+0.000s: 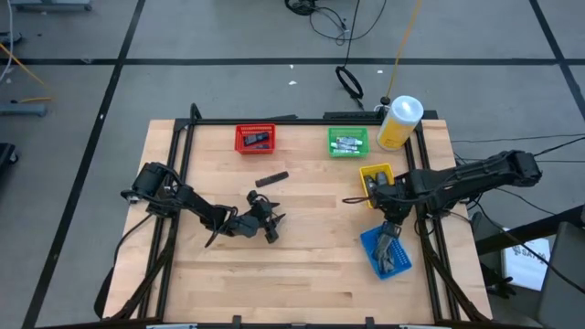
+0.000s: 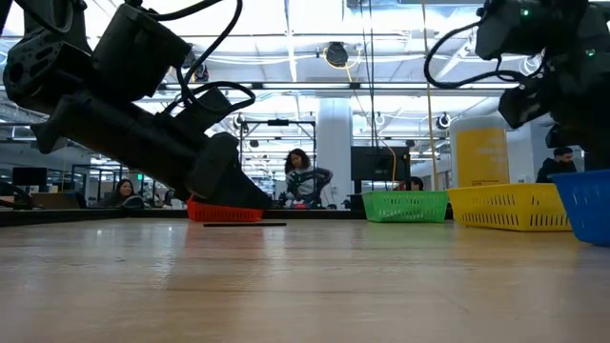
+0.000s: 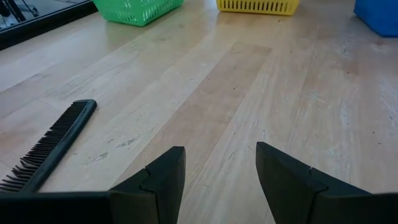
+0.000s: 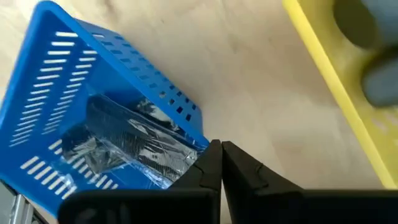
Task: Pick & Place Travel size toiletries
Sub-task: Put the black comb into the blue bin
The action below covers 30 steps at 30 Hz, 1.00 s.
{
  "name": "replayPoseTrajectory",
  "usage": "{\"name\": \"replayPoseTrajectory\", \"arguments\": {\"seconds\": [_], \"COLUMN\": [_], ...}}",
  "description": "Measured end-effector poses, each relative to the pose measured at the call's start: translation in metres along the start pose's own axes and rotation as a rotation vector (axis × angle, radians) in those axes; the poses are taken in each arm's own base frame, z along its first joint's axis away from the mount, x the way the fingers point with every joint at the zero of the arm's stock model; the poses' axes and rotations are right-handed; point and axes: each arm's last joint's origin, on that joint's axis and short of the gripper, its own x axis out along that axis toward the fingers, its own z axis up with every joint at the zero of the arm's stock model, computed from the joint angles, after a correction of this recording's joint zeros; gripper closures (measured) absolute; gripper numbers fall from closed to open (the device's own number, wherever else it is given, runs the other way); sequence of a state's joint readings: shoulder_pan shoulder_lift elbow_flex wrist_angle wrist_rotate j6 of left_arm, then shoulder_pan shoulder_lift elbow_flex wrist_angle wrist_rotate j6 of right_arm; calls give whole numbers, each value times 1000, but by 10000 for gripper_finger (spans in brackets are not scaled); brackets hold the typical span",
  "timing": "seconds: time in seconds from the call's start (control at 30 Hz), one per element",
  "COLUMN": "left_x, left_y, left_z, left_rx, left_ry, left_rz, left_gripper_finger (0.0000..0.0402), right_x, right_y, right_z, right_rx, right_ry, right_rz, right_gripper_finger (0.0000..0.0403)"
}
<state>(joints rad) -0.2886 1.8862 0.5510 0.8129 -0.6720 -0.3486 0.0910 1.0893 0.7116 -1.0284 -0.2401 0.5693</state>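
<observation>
Right hand point(image 1: 388, 239) over the blue bin point(image 1: 385, 254), left hand point(image 1: 271, 219) low and empty on the wooden surface point(image 1: 311, 265).

Right-hand fingers point(image 4: 211, 165) pressed nearly together, gripping nothing visible, poised just above the blue bin's rim; inside that bin, clear and silvery travel size toiletries point(image 4: 134, 146) heaped against the wall. Left hand down near the middle of the surface, fingers point(image 3: 165, 177) spread moderately wide with only bare wood between them. Just beside it, a black comb point(image 3: 53, 144) lying flat, apart from the fingers. Along the far edge: red bin point(image 1: 255, 138) with a dark item inside, green bin point(image 1: 348, 141) holding small packets, yellow bin point(image 1: 375, 179) close to the right arm, large yellow bottle point(image 1: 399, 122) standing upright at the corner. People seated in the room beyond.
</observation>
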Motion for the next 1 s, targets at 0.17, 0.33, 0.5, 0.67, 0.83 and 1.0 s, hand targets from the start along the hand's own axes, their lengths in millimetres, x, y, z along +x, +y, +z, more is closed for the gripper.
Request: {"name": "replayPoseTrajectory", "arguments": {"seconds": [0.17, 0.33, 0.5, 0.67, 0.83, 1.0], "left_x": [0, 0, 0, 0, 0, 1], "left_y": [0, 0, 0, 0, 0, 1], "left_z": [0, 0, 0, 0, 0, 0], "left_rx": [0, 0, 0, 0, 0, -2], "left_ry": [0, 0, 0, 1, 6, 6], "left_rz": [0, 0, 0, -3, -15, -10], "left_gripper_finger": [206, 206, 206, 206, 206, 206], "right_x": [-4, -15, -20, -10, 13, 21], "right_y": [4, 14, 21, 25, 19, 18], "right_z": [2, 1, 5, 18, 15, 13], "right_rx": [-46, 1, 29, -74, -92, -165], "right_ry": [3, 56, 33, -136, -80, -83], "right_rz": [57, 281, 411, 443, 437, 456], "right_gripper_finger": [403, 403, 403, 400, 382, 359]}}
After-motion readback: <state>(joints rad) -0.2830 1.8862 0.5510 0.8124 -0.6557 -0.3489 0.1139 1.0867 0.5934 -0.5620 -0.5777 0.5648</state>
